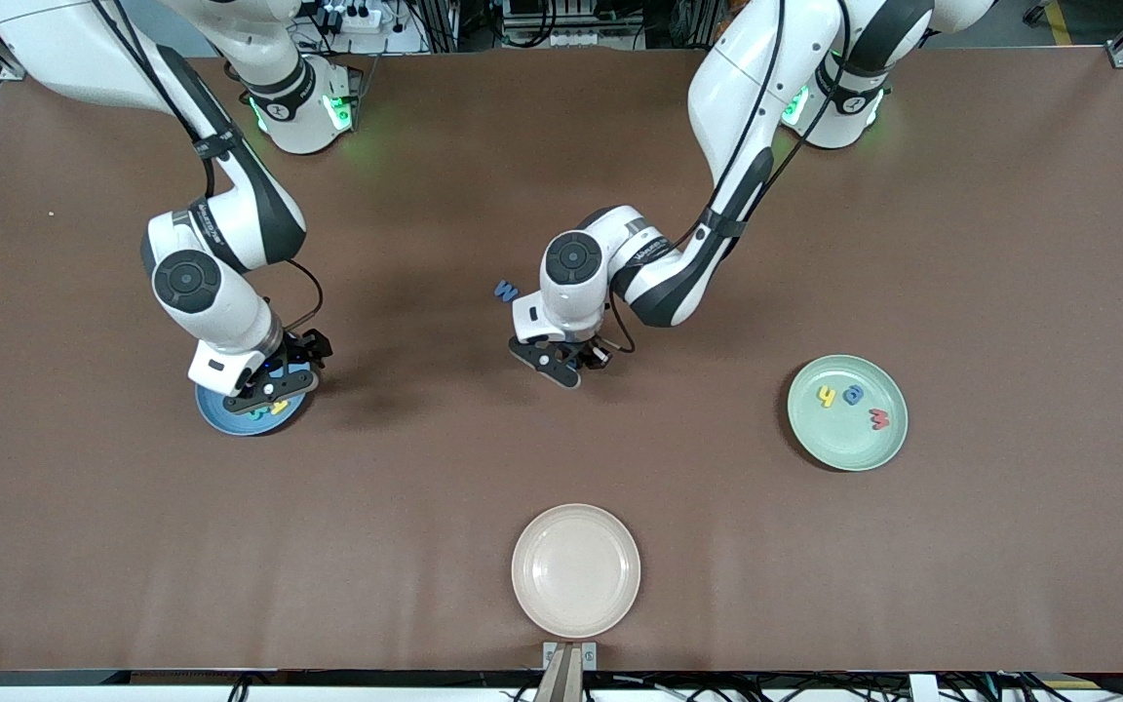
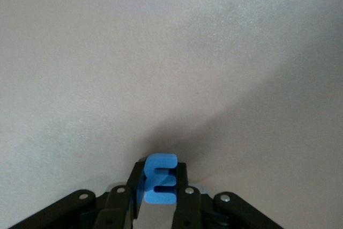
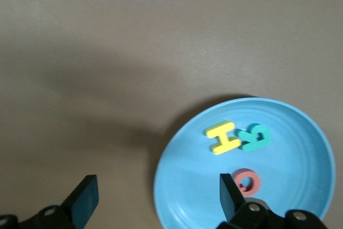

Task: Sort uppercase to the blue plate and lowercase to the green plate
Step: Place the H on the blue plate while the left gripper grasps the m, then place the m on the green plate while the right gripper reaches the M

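Front view: the right gripper [image 1: 264, 390], fingers spread wide and empty, hangs over the glossy blue plate [image 1: 220, 417] holding the foam H [image 3: 222, 137], R [image 3: 256, 137] and Q [image 3: 247, 182]. Mid-table, the left gripper [image 1: 566, 363] is clamped on the blue e [image 2: 161, 178] — soft foam, thinly pinched, liable to twist free on lifting. The blue M [image 1: 506, 290] lies flat just beside it; h [image 1: 826, 396], a [image 1: 854, 394] and w [image 1: 879, 419] sit in the smooth green plate [image 1: 820, 441] — toward the left arm's end.

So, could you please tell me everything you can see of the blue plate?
The blue plate is round, shallow and plain light blue, with a smooth, faintly glossy surface and a low raised rim. It sits flat on the brown table, toward the right arm's end. Three small foam letters lie in it: a yellow H touching a teal-green R, and a red Q lying apart from them. The right end effector hovers open over its edge, touching nothing.
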